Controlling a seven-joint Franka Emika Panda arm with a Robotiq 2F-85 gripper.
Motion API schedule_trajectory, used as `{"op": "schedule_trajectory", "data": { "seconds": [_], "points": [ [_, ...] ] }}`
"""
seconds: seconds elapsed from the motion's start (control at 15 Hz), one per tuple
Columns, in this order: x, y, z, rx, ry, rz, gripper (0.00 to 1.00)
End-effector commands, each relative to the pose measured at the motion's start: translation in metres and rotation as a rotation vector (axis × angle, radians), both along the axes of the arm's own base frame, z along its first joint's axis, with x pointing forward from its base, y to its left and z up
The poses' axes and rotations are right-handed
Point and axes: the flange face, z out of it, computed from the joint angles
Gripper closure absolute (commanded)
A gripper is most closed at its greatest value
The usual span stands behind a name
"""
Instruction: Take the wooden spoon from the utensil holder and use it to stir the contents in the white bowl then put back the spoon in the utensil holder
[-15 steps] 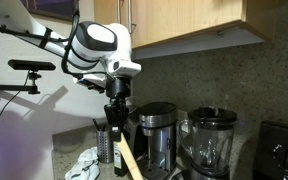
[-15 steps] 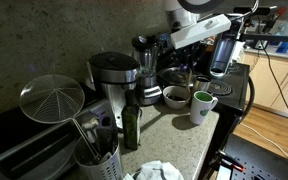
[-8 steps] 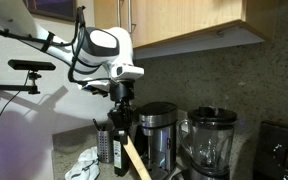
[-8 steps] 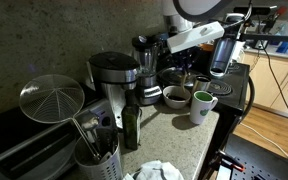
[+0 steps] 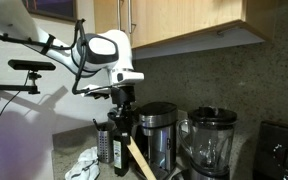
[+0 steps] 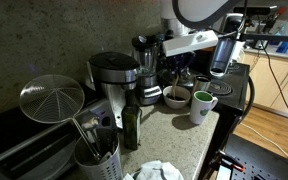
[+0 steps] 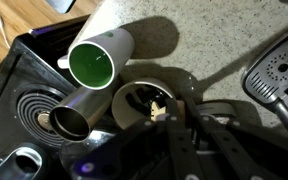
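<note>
My gripper (image 5: 122, 112) is shut on the wooden spoon (image 5: 136, 158), which hangs slanted below it in front of the coffee maker (image 5: 156, 130). In the wrist view the gripper (image 7: 174, 122) hovers over the white bowl (image 7: 134, 102), and the spoon's pale wood (image 7: 159, 112) shows inside the bowl's rim. The bowl (image 6: 175, 96) stands by the stove, under the arm. The silvery utensil holder (image 6: 96, 160) stands at the near end of the counter with a strainer and dark utensils in it. It also shows in an exterior view (image 5: 105, 145).
A white mug with a green inside (image 6: 203, 103) stands right beside the bowl, as in the wrist view (image 7: 94, 62). A metal cup (image 7: 69, 120) sits on the stove (image 7: 24, 90). A dark bottle (image 6: 131, 120), a blender (image 5: 212, 140) and a crumpled cloth (image 6: 154, 171) share the counter.
The gripper has shifted a little sideways along the counter, away from the utensil holder, carrying the spoon with it. The spoon's lower end moved the same way.
</note>
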Motion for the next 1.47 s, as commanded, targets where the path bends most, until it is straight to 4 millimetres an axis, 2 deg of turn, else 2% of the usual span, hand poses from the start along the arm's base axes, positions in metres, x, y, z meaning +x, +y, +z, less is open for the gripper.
{"op": "schedule_trajectory", "data": {
  "seconds": [0.0, 0.33, 0.73, 1.07, 1.4],
  "points": [
    [-0.001, 0.013, 0.001, 0.102, -0.011, 0.065, 0.97],
    [0.001, 0.019, 0.003, 0.128, 0.082, 0.096, 0.97],
    [0.006, 0.027, 0.031, 0.092, 0.128, 0.091, 0.97],
    [0.011, 0.055, 0.078, 0.105, 0.098, 0.192, 0.97],
    [0.015, 0.111, 0.139, 0.175, 0.122, 0.431, 0.97]
  ]
}}
